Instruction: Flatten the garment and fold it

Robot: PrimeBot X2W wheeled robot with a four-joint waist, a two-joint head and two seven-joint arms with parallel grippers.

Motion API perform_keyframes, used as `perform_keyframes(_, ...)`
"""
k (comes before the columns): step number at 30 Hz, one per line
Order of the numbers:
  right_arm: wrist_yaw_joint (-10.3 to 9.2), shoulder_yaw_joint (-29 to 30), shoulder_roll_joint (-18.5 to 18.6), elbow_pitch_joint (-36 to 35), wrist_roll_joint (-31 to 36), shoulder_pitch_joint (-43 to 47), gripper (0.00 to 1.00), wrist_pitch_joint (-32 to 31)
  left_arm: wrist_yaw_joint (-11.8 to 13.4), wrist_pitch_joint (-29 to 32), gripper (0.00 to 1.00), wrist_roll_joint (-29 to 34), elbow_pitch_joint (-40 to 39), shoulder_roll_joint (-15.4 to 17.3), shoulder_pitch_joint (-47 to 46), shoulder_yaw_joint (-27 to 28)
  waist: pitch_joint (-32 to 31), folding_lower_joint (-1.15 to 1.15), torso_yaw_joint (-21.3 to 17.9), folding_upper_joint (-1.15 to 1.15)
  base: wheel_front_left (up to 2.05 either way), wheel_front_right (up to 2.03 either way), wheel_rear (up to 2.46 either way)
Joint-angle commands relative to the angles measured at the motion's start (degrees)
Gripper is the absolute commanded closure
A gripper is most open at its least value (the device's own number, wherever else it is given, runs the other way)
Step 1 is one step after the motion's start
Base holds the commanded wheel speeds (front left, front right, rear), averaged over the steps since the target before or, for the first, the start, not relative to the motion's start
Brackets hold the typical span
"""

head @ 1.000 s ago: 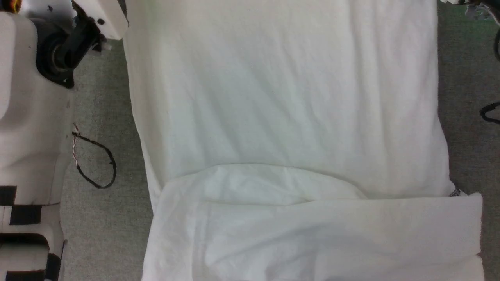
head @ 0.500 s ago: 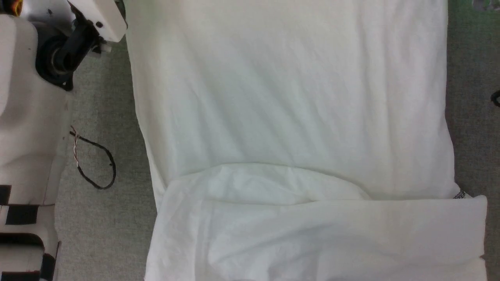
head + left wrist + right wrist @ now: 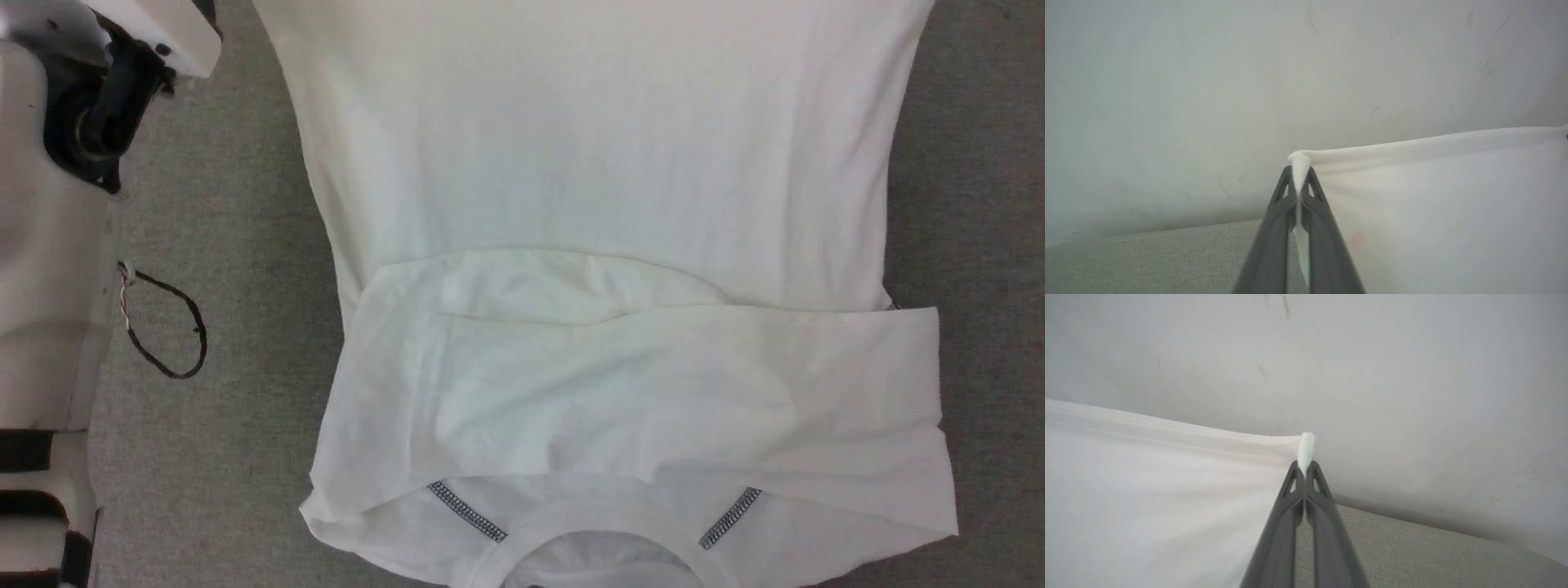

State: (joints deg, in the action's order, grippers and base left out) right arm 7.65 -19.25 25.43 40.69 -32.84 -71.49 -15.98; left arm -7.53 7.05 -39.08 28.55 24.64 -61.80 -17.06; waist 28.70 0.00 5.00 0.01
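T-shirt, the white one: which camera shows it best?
The head view: it takes in most of the T-shirt, with its grey zigzag seams and collar. The wrist views show a pinched corner each, one in the left gripper, one in the right gripper, and cloth stretching away.

Our right gripper (image 3: pixel 1305 470), two long dark grey fingers rising from bottom centre, pinches the white soft-fabric garment (image 3: pixel 1147 498) spreading lower left; grey woven surface (image 3: pixel 1433 559) lower right.

Left hand (image 3: pixel 1299 173) pinching garment (image 3: pixel 1433 196), right hand (image 3: pixel 1305 468) likewise
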Motion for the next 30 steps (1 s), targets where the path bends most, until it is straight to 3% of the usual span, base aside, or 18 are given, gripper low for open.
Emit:
perform_keyframes(1,-0.16,-0.02,1.18,-1.07,-0.19,2.41,1.00,2.19,0.24,-1.39,1.00,0.57,-0.05,0.88,0.43,0.55,-4.20,0.00,-2.31,-0.01,0.00,0.00,0.00)
perform_keyframes(8,-0.16,-1.47,2.67,-9.05,-0.79,14.28,1.00,7.29,2.42,-5.20,1.00,0.98,-4.95,1.76,10.95,0.85,-10.30,0.00,-3.20,-0.01,0.00,0.00,0.00)
perform_keyframes(15,-0.16,-1.64,2.93,-20.09,-1.69,34.80,1.00,7.01,8.99,-5.18,1.00,-0.92,-17.33,3.32,34.24,2.16,-16.29,0.00,-3.66,-0.01,0.00,0.00,0.00)
perform_keyframes(23,-0.16,6.36,1.06,-30.15,-0.56,53.95,1.00,4.19,14.58,-3.48,1.00,-2.27,-29.98,4.92,54.65,2.34,-19.70,0.00,-3.33,-0.01,0.00,0.00,0.00)
perform_keyframes(30,-0.16,14.95,-4.48,-38.77,2.31,68.87,1.00,0.08,17.85,-0.53,1.00,-4.30,-36.13,5.48,67.20,1.49,-21.95,0.00,-3.85,-0.01,0.00,0.00,0.00)
